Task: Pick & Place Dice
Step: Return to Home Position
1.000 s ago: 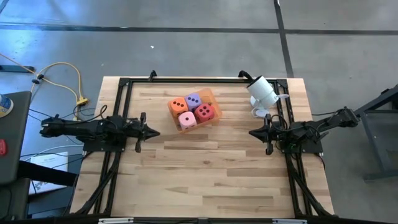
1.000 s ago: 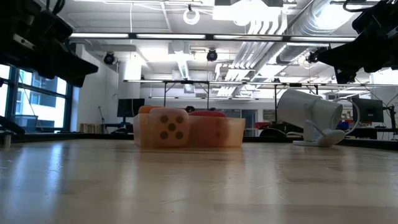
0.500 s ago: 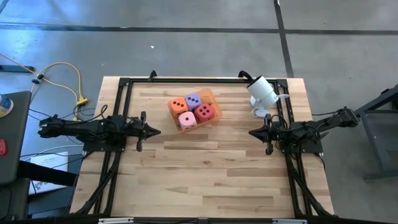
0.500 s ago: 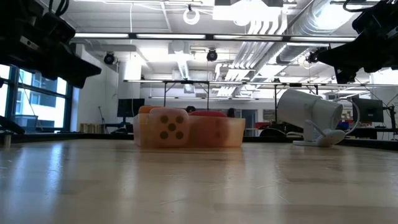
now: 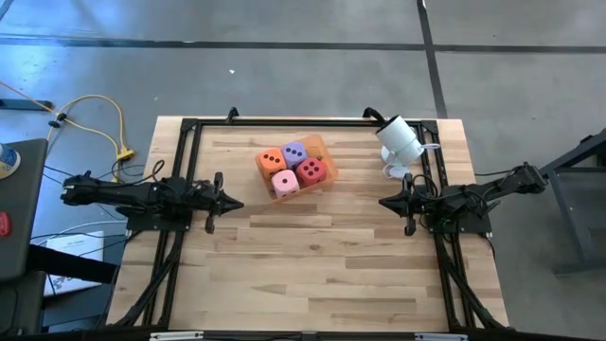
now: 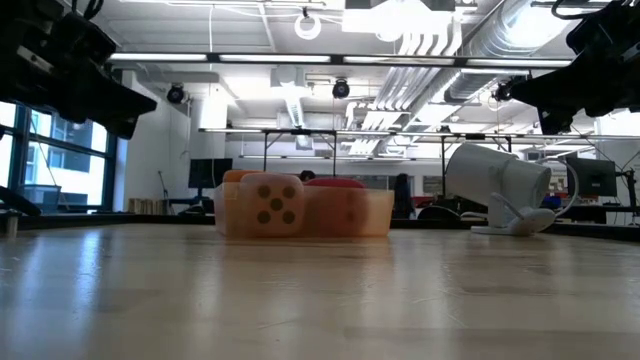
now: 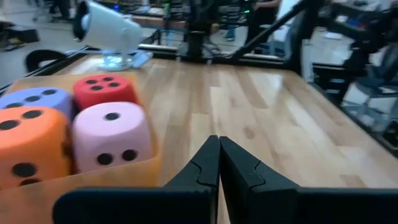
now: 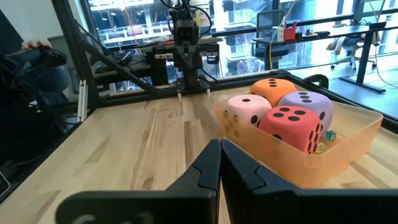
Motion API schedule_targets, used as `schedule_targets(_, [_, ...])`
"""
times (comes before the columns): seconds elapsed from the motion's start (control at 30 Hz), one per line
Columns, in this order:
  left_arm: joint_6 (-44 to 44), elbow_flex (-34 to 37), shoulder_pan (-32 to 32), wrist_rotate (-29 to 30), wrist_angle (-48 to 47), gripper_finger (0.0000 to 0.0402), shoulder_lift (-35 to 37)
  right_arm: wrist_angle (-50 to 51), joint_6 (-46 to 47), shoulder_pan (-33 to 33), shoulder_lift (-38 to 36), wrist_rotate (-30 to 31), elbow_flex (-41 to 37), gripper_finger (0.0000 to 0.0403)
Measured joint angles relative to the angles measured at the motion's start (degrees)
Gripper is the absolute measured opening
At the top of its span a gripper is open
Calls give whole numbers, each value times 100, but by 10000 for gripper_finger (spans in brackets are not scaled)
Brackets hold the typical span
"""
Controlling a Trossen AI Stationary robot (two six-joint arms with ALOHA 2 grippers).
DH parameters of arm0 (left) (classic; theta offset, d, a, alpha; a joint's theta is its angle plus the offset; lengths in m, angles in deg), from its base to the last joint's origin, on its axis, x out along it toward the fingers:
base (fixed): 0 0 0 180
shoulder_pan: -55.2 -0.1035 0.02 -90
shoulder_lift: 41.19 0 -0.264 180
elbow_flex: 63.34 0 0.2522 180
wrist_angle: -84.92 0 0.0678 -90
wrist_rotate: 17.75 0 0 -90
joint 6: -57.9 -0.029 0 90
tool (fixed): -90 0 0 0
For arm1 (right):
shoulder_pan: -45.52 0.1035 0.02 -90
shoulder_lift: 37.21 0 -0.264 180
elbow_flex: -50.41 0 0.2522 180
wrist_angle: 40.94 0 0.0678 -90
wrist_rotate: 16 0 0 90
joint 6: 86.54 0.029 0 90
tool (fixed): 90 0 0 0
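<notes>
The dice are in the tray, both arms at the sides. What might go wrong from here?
The dice stand above the orange tray rim; a bump might tip one out. The left gripper, shut, points past the tray nearby. The right gripper waits beside the white camera and might hit it.

Low view hides the purple die (image 5: 294,151) behind the front dice (image 6: 271,205). Right wrist view, lower right: specks (image 8: 330,134) beside the red die (image 8: 287,127), perhaps tiny dice.
</notes>
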Motion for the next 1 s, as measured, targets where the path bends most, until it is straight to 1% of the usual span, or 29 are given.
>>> schedule_targets(0.13, [0,1,153,-7,7,0,177,0,-2,-1,0,1,0,2])
schedule_targets(0.37, [0,1,77,-4,11,0,426,0,0,1,0,1,0,2])
schedule_targets(1.0, [-2,1,46,-7,9,0,435,-2,0,-1,0,1,0,2])
